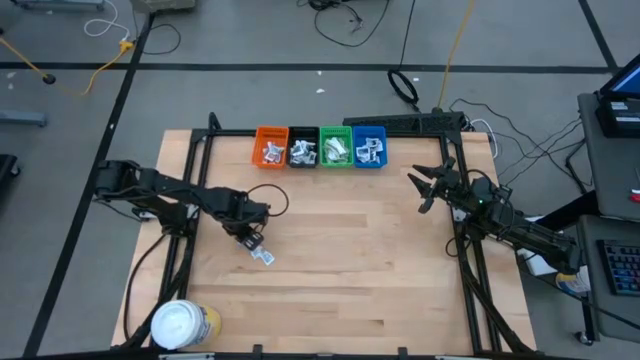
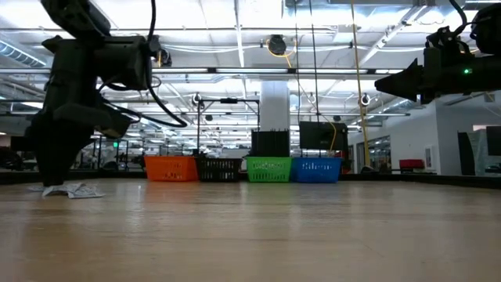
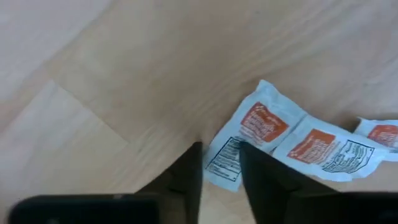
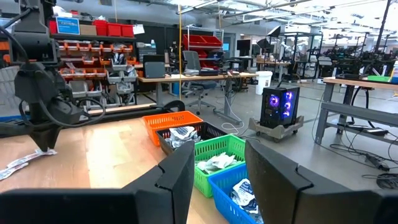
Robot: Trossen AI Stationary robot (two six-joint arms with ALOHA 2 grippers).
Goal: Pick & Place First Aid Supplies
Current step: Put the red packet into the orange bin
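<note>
A short strip of white sachets with orange print (image 3: 292,140) lies flat on the wooden table (image 1: 350,260), left of its middle; it also shows in the high view (image 1: 263,256) and the low view (image 2: 74,190). My left gripper (image 3: 221,177) points straight down over the strip's end, its fingertips a little apart with that end in the gap. My right gripper (image 1: 425,185) hangs open and level above the table's far right part, touching nothing. More supplies fill the bins at the far edge. My left gripper comes from above, pointing down, with one finger on either side of the end sachet's printed end (image 3: 222,163). Whether the fingers (image 3: 264,180) touch it, I cannot tell. The strip lies flat on the table.
Four small bins stand in a row at the far edge: orange (image 1: 271,147), black (image 1: 303,148), green (image 1: 335,148), blue (image 1: 369,148). A white-lidded yellow tub (image 1: 182,325) sits at the near left corner. Bare wood lies between the arms.
</note>
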